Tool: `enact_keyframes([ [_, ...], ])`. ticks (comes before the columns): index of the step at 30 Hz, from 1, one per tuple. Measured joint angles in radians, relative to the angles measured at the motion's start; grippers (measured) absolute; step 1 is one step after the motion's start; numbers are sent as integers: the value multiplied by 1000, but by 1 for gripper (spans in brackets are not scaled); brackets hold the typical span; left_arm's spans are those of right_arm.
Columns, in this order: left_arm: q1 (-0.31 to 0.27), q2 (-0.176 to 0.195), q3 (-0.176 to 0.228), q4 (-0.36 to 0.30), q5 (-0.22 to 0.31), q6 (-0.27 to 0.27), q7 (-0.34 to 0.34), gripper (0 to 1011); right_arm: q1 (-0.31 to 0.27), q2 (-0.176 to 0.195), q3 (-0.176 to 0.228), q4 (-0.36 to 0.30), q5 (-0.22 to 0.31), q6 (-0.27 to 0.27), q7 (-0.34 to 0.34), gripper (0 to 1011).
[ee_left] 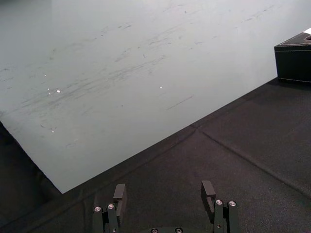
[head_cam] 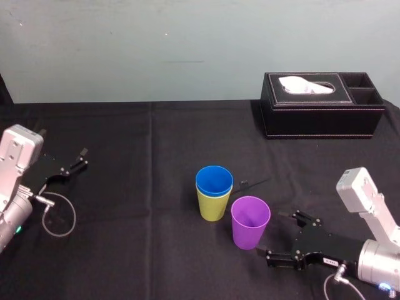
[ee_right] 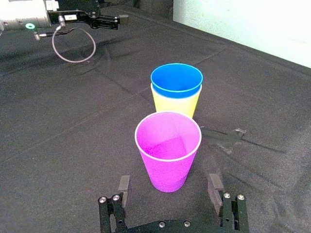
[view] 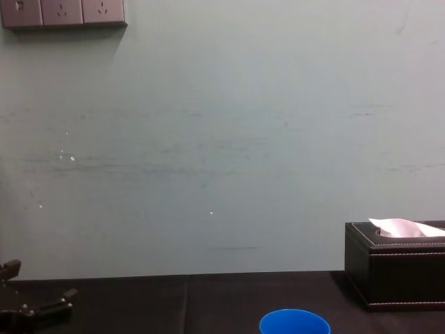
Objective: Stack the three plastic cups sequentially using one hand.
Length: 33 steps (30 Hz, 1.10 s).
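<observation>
My right pincer (head_cam: 270,233) is open and empty, at 4 o'clock of the purple cup (head_cam: 250,223). The blue cup (head_cam: 214,181) sits nested in the yellow-green cup (head_cam: 212,206), at purple's 10 o'clock. I'd grip mid-wall, lightly, and lift straight up. My left pincer (head_cam: 80,159) is parked open, far 9 o'clock.

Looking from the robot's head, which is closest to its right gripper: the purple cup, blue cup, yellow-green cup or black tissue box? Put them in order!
1. The purple cup, just in front of the open right gripper.
2. The blue cup and yellow-green cup, nested together just past the purple one: too close to call.
3. The black tissue box, far back by the wall.
</observation>
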Motion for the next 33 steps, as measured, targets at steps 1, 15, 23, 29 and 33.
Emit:
enact_keyframes([
  [1, 0, 0, 0, 0, 0, 0, 0, 1010, 3, -2, -2, 3, -1, 1, 0, 1000],
  [15, 0, 0, 0, 0, 0, 0, 0, 1010, 64, -40, -37, 34, -17, 17, 3, 1000],
  [23, 0, 0, 0, 0, 0, 0, 0, 1010, 82, -52, -45, 43, -19, 24, 2, 1000],
  [29, 0, 0, 0, 0, 0, 0, 0, 1010, 97, -62, -55, 51, -28, 26, -2, 1000],
  [33, 0, 0, 0, 0, 0, 0, 0, 1010, 108, -70, -62, 56, -36, 30, -5, 1000],
])
